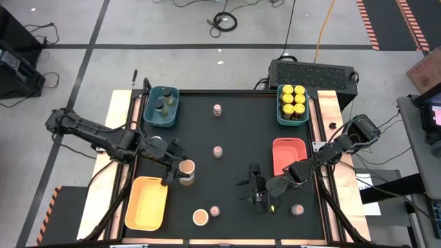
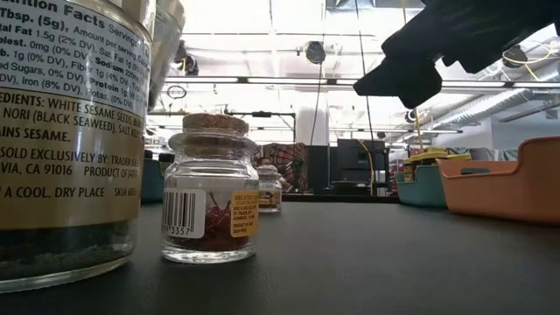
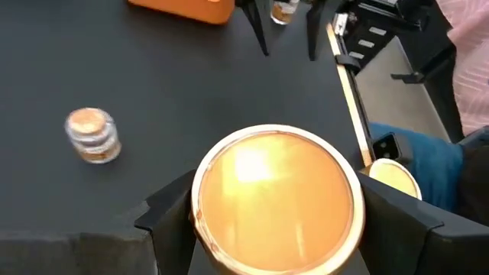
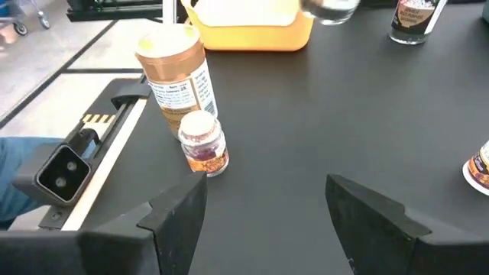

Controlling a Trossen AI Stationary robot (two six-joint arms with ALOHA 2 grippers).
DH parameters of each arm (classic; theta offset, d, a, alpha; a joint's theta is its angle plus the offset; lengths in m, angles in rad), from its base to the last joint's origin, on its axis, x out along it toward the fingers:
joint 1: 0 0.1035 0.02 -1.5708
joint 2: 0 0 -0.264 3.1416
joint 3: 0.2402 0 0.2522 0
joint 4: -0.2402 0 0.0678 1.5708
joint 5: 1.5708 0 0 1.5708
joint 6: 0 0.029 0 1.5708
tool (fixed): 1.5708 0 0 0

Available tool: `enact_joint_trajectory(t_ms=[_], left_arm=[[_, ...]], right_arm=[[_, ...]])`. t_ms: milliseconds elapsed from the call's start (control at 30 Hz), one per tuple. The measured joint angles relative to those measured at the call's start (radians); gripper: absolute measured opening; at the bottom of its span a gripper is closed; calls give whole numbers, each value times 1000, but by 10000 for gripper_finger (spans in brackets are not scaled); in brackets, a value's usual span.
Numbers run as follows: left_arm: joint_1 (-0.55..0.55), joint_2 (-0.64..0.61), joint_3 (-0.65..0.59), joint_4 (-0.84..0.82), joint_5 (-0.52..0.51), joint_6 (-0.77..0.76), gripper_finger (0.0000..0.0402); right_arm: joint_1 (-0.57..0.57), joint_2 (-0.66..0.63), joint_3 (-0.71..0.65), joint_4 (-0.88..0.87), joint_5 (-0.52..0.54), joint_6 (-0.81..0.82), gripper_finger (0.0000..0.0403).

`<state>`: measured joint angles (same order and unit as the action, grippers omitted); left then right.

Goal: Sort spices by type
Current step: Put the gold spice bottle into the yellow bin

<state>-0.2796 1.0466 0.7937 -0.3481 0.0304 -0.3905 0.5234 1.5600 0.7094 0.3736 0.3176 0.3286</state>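
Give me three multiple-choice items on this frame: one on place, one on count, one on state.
1. Where are the yellow-lidded jars?
A. in the yellow tray
B. in the right teal tray
C. in the orange tray

2. How many small cork-topped jars stand loose on the table?
A. two
B. four
C. seven

3. What is the left gripper doing?
A. open, empty
B. shut on a small jar
C. shut on a tan-lidded jar

Key:
1 B: the yellow-lidded jars sit packed in the right teal tray.
2 B: the high view shows four small jars apart on the table.
3 C: the left gripper has its fingers against the tan-lidded jar.
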Motion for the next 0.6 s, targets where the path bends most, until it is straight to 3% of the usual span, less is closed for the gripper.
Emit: enact_joint_trajectory(t_ms=[367, 600], left_arm=[[-133, -64, 0, -56, 16, -67, 278], [-230, -163, 0, -188, -53, -124, 278]], right_arm=[[0, 0, 0, 81, 2, 0, 260], [0, 0, 0, 153, 9, 8, 260]])
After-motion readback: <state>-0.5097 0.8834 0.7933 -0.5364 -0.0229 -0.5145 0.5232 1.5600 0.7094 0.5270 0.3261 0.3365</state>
